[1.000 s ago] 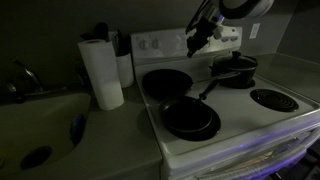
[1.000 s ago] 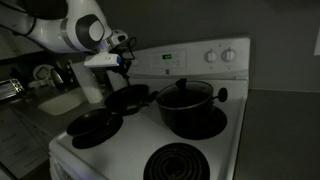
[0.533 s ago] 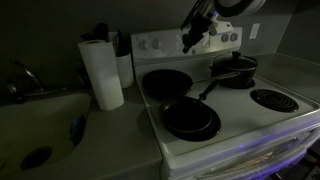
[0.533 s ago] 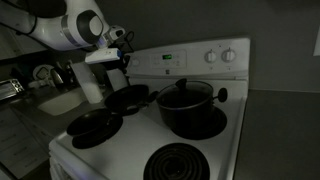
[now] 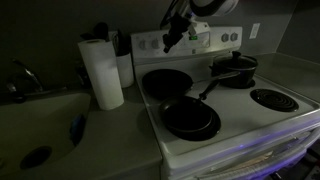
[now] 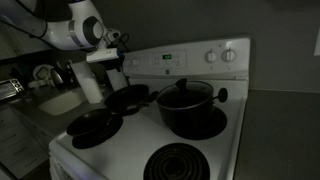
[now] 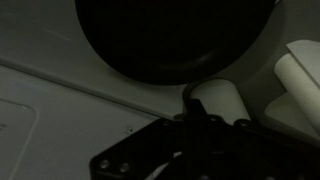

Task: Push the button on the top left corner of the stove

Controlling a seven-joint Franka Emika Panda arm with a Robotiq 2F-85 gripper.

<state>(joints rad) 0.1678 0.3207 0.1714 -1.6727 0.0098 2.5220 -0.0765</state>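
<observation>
The white stove (image 5: 238, 108) carries two dark pans (image 5: 165, 82) (image 5: 191, 118), a lidded pot (image 5: 233, 68) and a bare coil burner (image 5: 272, 99). Its raised back panel (image 5: 148, 43) holds knobs and a small green display (image 6: 168, 57). My gripper (image 5: 167, 45) hangs fingers-down in front of the panel's left part, above the rear pan. In an exterior view the gripper (image 6: 123, 66) is at the panel's left end. In the wrist view the fingers (image 7: 190, 97) look pressed together and empty, with the pan (image 7: 175, 40) beyond them.
A paper towel roll (image 5: 101, 72) stands on the counter left of the stove, with a white container (image 5: 124, 68) behind it. A sink (image 5: 40, 120) lies further left. The pot (image 6: 185, 102) and pans (image 6: 128, 97) (image 6: 92, 126) crowd the cooktop. A wall is behind the panel.
My gripper has moved leftward along the back panel, from near the pot's side to the panel's left part. The pans and the pot have not moved.
</observation>
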